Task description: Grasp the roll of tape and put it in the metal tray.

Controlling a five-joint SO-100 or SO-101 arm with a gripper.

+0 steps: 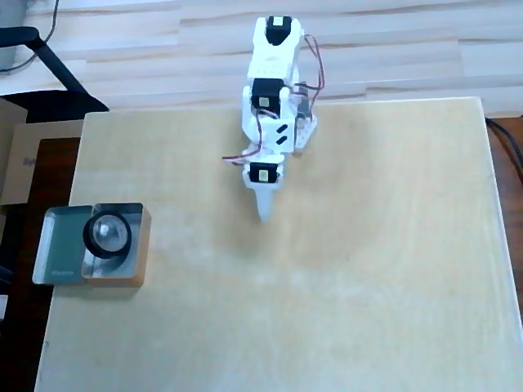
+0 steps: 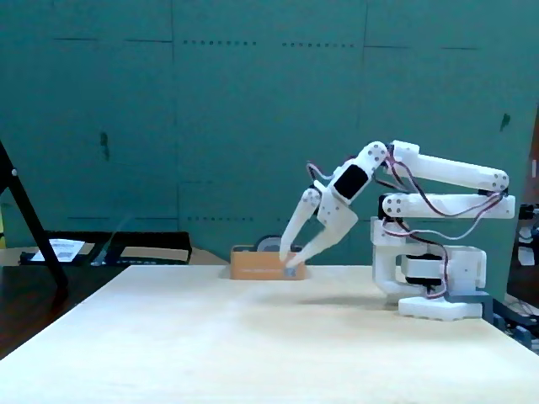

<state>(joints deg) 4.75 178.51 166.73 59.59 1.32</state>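
Note:
The roll of tape [image 1: 87,237], a black ring, lies inside the right compartment of the metal tray [image 1: 59,245] at the table's left edge in the overhead view. The fixed view shows only its dark top [image 2: 269,243] above the tray's tan-looking wall [image 2: 257,268]. My gripper [image 1: 265,214] hangs over the table's upper middle, well to the right of the tray. In the fixed view the gripper [image 2: 290,261] points down, a little above the tabletop. Its jaws are shut with nothing between them.
The arm's base [image 2: 434,290] stands at the table's back edge. A black stand leg [image 2: 34,227] and papers [image 2: 59,249] sit off the table on the left of the fixed view. The light wooden tabletop [image 1: 327,286] spreads in front of the gripper.

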